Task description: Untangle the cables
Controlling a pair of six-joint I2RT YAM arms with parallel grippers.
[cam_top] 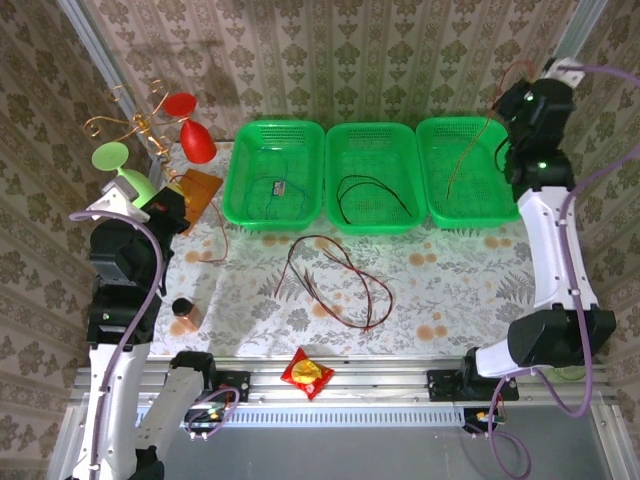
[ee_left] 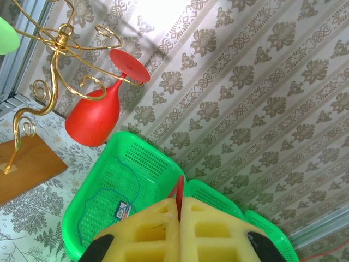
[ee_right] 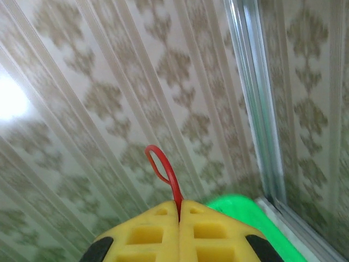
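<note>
**Both sets of fingers clamped on red wire, a loose tangle on the tabletop**

Closest to us, well in front of the middle basket, a red snack packet sits by the arm bases. Just in front of that basket, the red and black strands of the cables sprawl across the tabletop in crossing loops, not yet sorted.

Off to the left of the middle basket, the left fingers are clenched on a sliver of red wire. Far to its right and raised, the right fingers are pinched shut on a red loop.

Here's the danger: wire this thin can slide out of the soft pads. A hard pull could cinch the crossings tighter, or drag a strand over a basket rim and shift the basket. The left arm also works close to the gold stand with its hanging red goblet, left of the middle basket, so a wide swing could topple it.

Now the bins. The left basket holds a blue-green cable with a small tag. The middle one has a black cable in an open curve. The right basket has a brown-orange strand climbing out towards the right arm. From above it's too fine to say whether that's the wire being gripped.
</note>
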